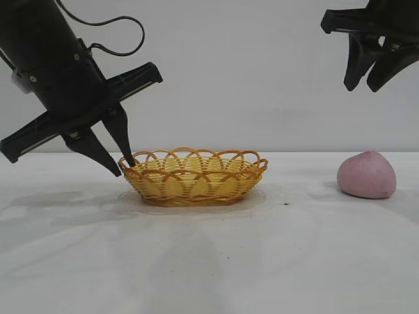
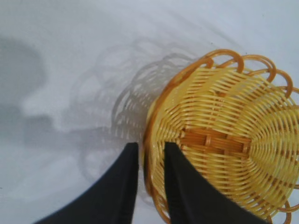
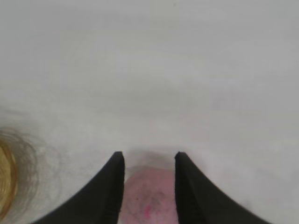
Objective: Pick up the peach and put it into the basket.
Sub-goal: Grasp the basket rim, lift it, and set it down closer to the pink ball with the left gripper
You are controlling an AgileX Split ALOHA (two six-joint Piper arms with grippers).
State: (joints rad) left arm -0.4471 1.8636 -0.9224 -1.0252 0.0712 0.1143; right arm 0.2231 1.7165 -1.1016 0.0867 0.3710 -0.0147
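Observation:
The yellow-orange wicker basket (image 1: 191,188) sits empty on the white table, left of centre. My left gripper (image 1: 124,168) is tilted down at the basket's left end. In the left wrist view, the left gripper (image 2: 151,145) is open and straddles the basket (image 2: 233,112) rim, one finger inside and one outside. The dusty-pink peach (image 1: 366,175) lies on the table at the far right. High above it hangs my right gripper (image 1: 361,88), open and empty. In the right wrist view, the peach (image 3: 147,196) shows far below, between the right gripper (image 3: 149,155) fingers.
The white table (image 1: 209,261) stretches bare in front of the basket and between basket and peach. A plain pale wall stands behind. A black cable (image 1: 124,33) loops off the left arm.

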